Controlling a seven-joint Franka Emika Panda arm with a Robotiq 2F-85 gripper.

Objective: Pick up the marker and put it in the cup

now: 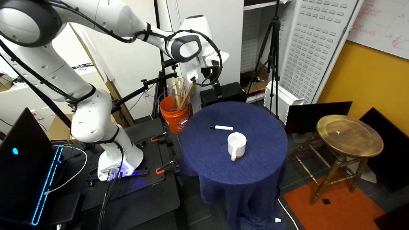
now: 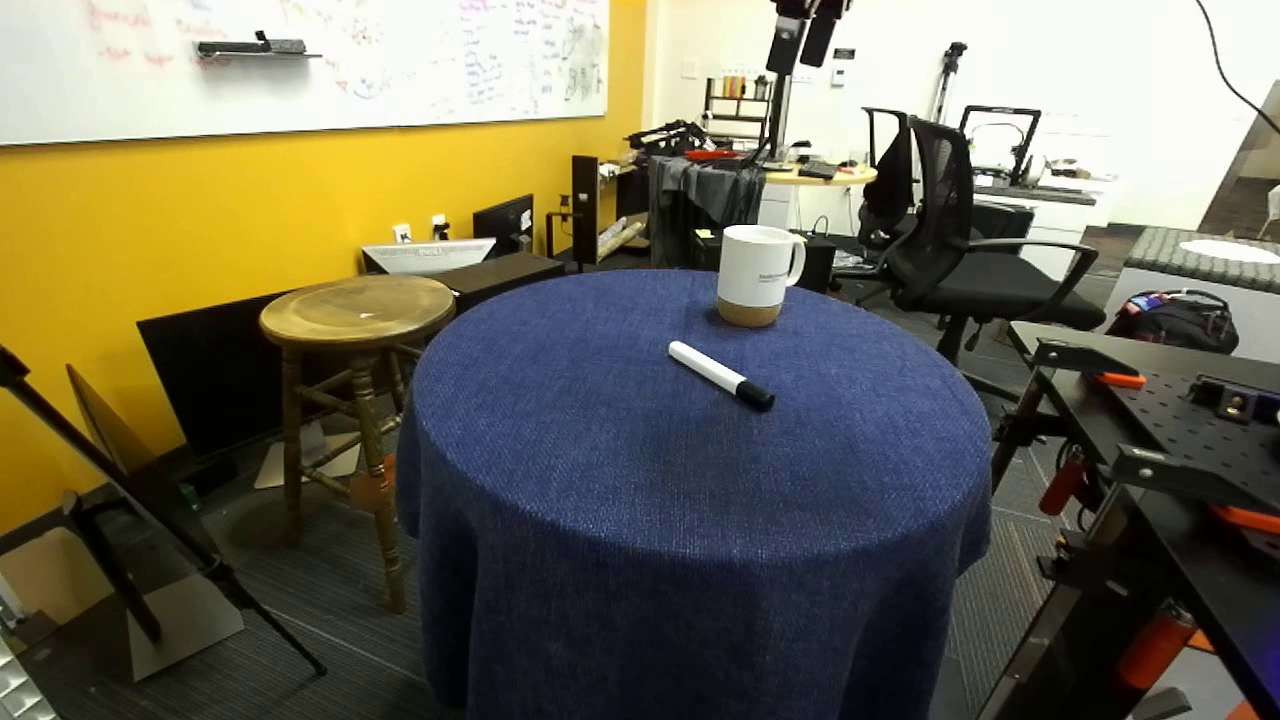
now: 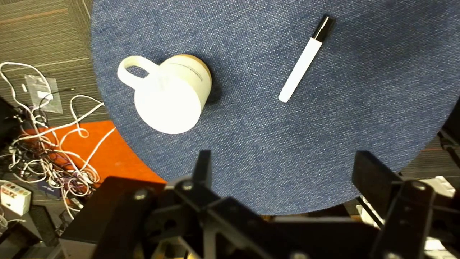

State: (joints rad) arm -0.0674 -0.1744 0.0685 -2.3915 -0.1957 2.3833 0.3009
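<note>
Tool (image 3: 283, 167) is spread, higher than the blue-draped desk (image 2: 600, 450). Marker (image 2: 708, 368) lies flat on it, near the white cup (image 2: 752, 272) but apart; cup stands upright.

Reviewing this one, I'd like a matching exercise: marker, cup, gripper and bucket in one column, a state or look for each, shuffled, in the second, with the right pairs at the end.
Things
1. marker
2. cup
3. gripper
4. bucket

States or looks
A. jaws apart, holding nothing
B. orange, with wooden sticks in it
C. lying down, white with a black end
D. upright, white above a tan base

Pairs: 1-C; 2-D; 3-A; 4-B
</note>
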